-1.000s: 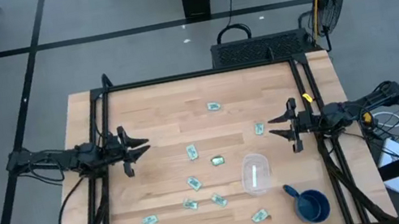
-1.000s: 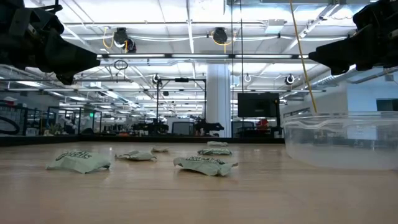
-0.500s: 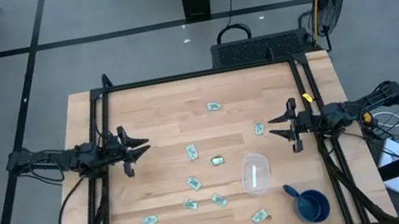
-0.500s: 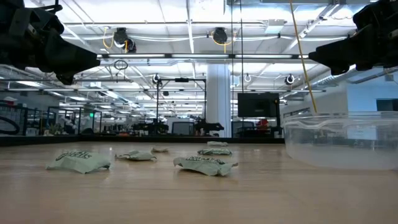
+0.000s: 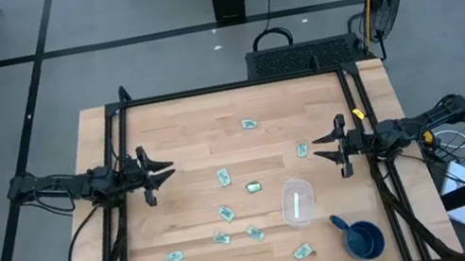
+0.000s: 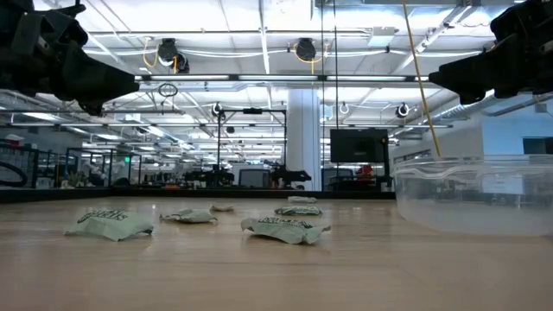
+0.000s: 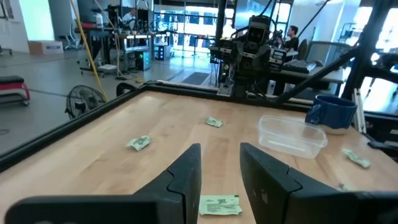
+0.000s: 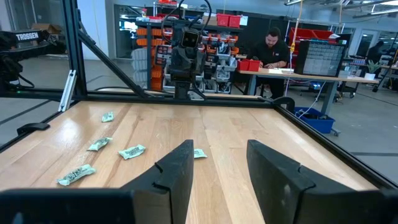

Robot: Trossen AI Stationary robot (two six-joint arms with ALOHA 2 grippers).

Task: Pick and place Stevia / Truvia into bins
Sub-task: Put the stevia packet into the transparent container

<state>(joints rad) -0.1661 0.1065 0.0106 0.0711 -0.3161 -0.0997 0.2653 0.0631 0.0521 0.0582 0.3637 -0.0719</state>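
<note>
Several pale green and white packets lie flat, scattered on the wooden table: one at the far middle [image 5: 250,124], one near my right gripper [image 5: 302,149], two at the centre [image 5: 223,177] [image 5: 253,186], others toward the near edge [image 5: 174,257] [image 5: 303,251]. The clear container [image 5: 298,202] stands right of centre, empty. My left gripper [image 5: 167,170] is open and empty above the table's left side. My right gripper [image 5: 317,148] is open and empty above the right side. A packet [image 7: 220,205] lies ahead of the left fingers.
A dark blue round cup with a handle [image 5: 361,237] stands at the near right, beside the clear container. A black frame [image 5: 225,88] runs around the table edges. A person sits at a desk [image 8: 272,43] in the room beyond the table.
</note>
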